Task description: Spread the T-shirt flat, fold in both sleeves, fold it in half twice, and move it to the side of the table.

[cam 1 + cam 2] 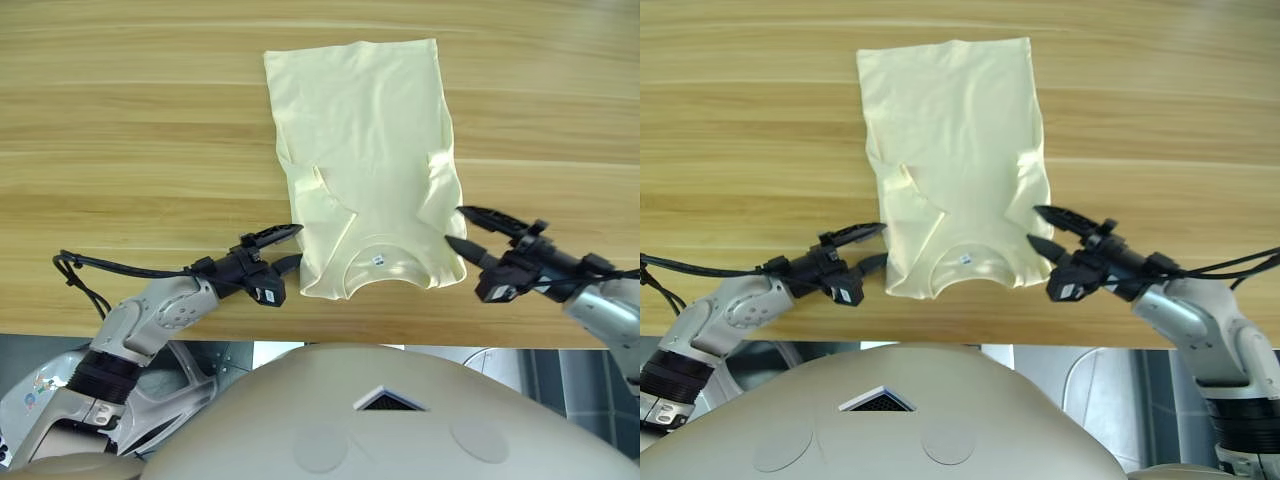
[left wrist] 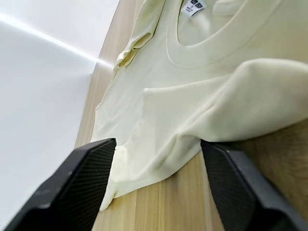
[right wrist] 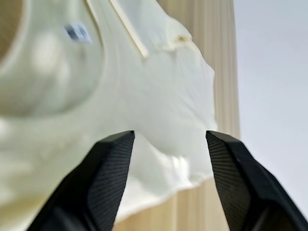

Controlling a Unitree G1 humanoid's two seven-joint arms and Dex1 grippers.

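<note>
Left eye view: my left gripper (image 1: pixel 292 245) and right gripper (image 1: pixel 457 226), fingers spread, flank the collar end of the T-shirt (image 1: pixel 365 150); I fear pinching only one layer would unfold the sleeves.

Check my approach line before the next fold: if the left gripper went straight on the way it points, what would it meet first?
Most likely the T-shirt: its collar-end corner lies right ahead of the left gripper, jaws open, though height is unclear.
</note>
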